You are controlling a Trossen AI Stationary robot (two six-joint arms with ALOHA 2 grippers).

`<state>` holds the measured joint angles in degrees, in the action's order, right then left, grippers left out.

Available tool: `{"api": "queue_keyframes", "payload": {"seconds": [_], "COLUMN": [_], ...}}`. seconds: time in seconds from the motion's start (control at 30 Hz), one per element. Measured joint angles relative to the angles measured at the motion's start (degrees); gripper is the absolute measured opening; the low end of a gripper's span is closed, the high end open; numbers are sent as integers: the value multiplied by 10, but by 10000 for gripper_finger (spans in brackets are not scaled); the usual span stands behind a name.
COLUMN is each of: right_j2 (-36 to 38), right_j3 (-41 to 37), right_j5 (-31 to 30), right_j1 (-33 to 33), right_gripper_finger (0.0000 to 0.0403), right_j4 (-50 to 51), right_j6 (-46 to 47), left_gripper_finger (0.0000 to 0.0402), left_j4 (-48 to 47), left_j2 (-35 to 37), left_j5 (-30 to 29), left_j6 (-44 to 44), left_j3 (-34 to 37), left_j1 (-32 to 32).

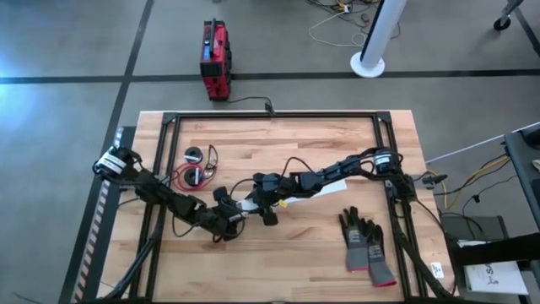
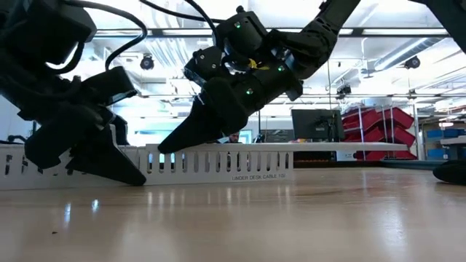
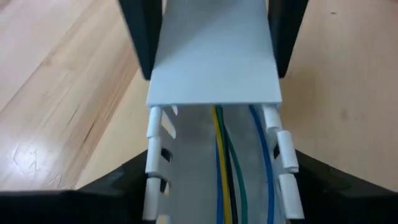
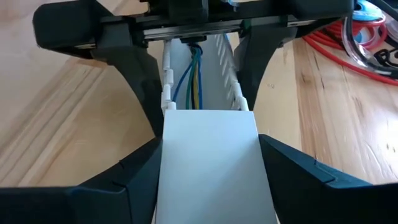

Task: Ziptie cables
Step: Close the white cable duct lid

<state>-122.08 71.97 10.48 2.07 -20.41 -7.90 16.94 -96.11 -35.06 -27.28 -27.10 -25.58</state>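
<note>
Claw, left (image 1: 239, 213): fingers clamped on one end of white slotted tray (image 2: 218, 164), mid-desk, toward the near edge. Claw, right (image 1: 268, 203): fingers closed around tray's lidded end (image 4: 208, 162). Wires (image 3: 219, 162), yellow, green, blue: lying inside tray. Black cables (image 1: 291, 165): loose behind the arms, untied. Step, judged: tray handling, not tying. Next: slide white cover further along tray.

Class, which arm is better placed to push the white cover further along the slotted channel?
Probably right: the right gripper flanks the cover, while the left gripper straddles the open channel, wires showing.
</note>
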Motion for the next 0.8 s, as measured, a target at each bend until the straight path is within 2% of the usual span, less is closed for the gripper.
{"api": "queue_keyframes", "payload": {"seconds": [0.23, 0.5, 0.8], "right_j2": [-2, 6, 8], "right_j3": [14, 21, 21], "right_j5": [-24, -62, -84], "right_j1": [3, 1, -1], "right_gripper_finger": [222, 229, 227], "right_j4": [16, 72, 96], "right_j6": [3, 6, 16], "left_gripper_finger": [220, 227, 213], "left_j4": [0, 5, 6], "left_j2": [1, 1, 2], "left_j5": [-3, -2, -4], "left_j6": [7, -7, -12], "left_j3": [-4, 0, 0], "left_j1": [1, 0, -5]}}
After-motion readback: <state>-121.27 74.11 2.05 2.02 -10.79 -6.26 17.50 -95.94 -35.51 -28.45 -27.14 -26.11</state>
